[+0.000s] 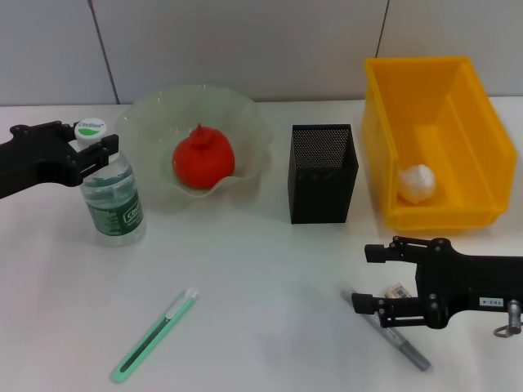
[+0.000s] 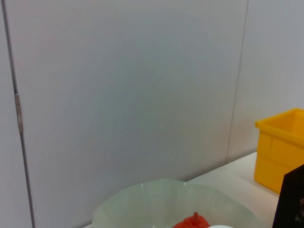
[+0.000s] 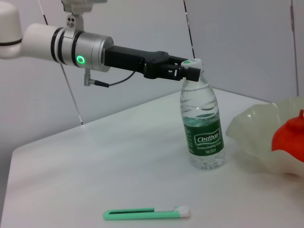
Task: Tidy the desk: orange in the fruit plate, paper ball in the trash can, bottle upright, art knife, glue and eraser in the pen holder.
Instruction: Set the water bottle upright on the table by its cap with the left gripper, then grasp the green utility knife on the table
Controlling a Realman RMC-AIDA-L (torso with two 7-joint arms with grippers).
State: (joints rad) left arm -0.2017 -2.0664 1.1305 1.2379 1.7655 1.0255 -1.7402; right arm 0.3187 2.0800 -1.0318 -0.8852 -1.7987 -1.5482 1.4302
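White bench (image 1: 270,278), everything on it. Yellow bin (image 1: 433,139) at the back on the robot's right, paper ball (image 1: 417,182) already inside. Glass plate (image 1: 245,122) back left with the orange (image 1: 203,158) in it. Black mesh holder (image 1: 323,173) stands between plate and bin; can't see anything in it from here. Bottle (image 1: 113,200) is upright just left of the plate; left gripper (image 1: 100,147) is at its neck, fingers closed narrow around it right under the cap, arm reaching in level from the left. So bottle step looks done bar the release. Right gripper (image 1: 372,278) sits low over the near right of the bench, fingers spread wide and holding nothing, tips pointing left. A grey pen-like stick (image 1: 400,343) lies directly under and beside it, long axis diagonal, running from under the fingers toward the near edge; a small tan thing (image 1: 399,289), maybe the eraser, sits between the fingers, mostly hidden. Green knife (image 1: 155,335) lies near left, diagonal, well apart from both grippers. Right arm is clearly nearer the stick; it would need to turn to cross that axis.
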